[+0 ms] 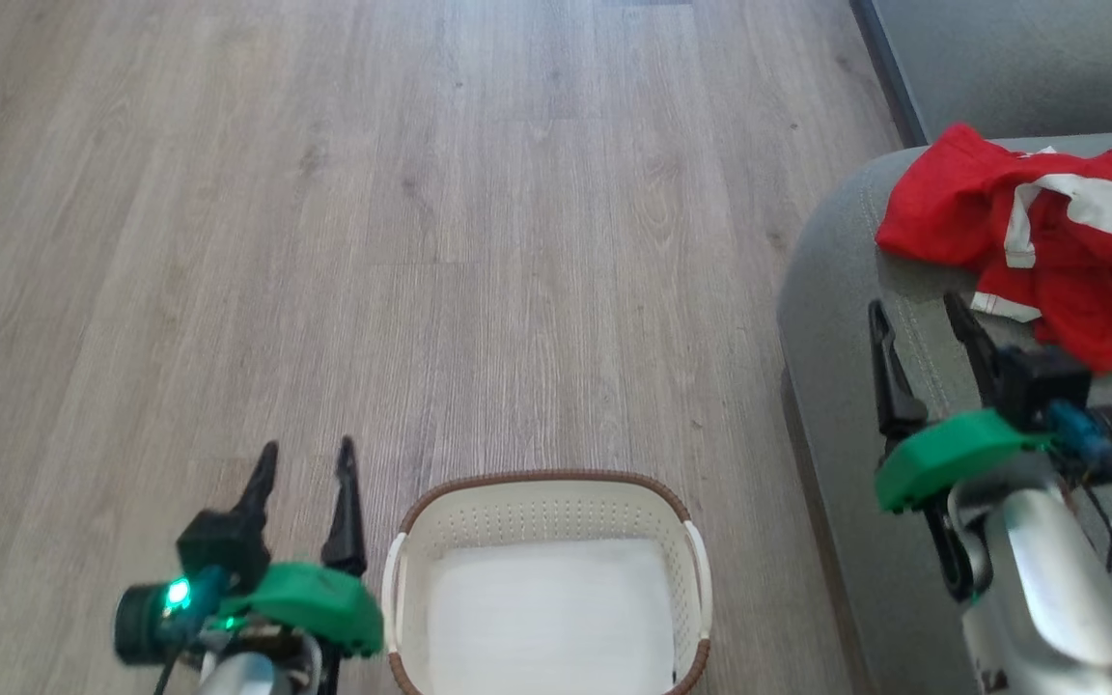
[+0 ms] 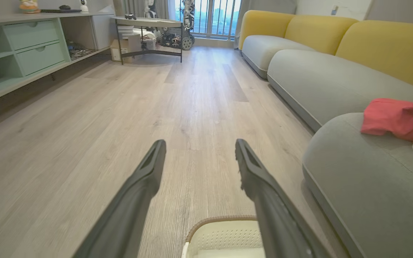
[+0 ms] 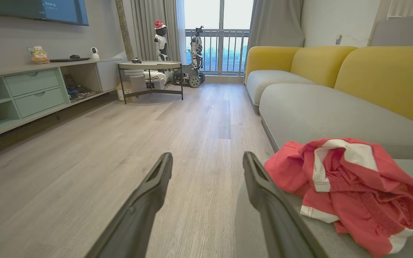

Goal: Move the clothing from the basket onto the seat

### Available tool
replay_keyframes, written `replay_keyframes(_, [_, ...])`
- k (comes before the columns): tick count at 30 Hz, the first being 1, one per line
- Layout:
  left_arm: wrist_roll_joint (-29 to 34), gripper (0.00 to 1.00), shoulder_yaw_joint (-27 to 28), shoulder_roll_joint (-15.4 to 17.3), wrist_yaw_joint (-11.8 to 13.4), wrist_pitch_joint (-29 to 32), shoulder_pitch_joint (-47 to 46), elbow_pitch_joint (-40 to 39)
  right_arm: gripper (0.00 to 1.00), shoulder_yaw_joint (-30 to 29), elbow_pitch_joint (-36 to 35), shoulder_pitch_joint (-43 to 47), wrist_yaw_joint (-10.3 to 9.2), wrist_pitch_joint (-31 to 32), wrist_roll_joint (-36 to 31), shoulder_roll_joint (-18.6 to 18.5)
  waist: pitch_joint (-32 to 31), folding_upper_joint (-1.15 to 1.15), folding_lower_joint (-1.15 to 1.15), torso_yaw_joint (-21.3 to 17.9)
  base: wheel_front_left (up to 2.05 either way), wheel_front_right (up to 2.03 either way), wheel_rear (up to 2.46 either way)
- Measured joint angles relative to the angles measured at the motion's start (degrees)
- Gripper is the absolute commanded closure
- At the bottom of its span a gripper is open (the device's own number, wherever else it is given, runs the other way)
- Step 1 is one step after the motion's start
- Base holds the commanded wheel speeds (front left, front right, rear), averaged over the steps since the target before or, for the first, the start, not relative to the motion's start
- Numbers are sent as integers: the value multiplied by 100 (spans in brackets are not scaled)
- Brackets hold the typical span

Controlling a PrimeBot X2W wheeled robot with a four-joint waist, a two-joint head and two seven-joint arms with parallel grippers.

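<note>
Right, I see the clothing [image 1: 1039, 241] heaped in a crumpled red-and-white pile on the seat [image 1: 846, 290], near its rounded end. My right fingers [image 1: 889, 376] hover over the seat just beside the pile, spread apart and holding nothing. My left fingers [image 1: 347, 512] are likewise parted and holding nothing above the floor [image 1: 421, 241], just left of the basket [image 1: 546, 475], which shows its white bottom.

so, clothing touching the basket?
Apart. Head view: clothing lies on the seat; bare floor separates it from the basket.
</note>
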Motion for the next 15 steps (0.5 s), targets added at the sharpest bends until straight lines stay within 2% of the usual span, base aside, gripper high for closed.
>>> replay_keyframes(7, [1, 0, 401, 8, 44, 0, 581, -285, 0, -81, -688, 679, 0, 0, -70, 136, -48, 0, 0, 93, 0, 0, 0])
replay_keyframes(15, [75, 0, 641, -4, -25, 0, 952, -547, 0, 29, -1184, 1460, 0, 0, 364, 169, -84, 0, 0, 177, 0, 0, 0])
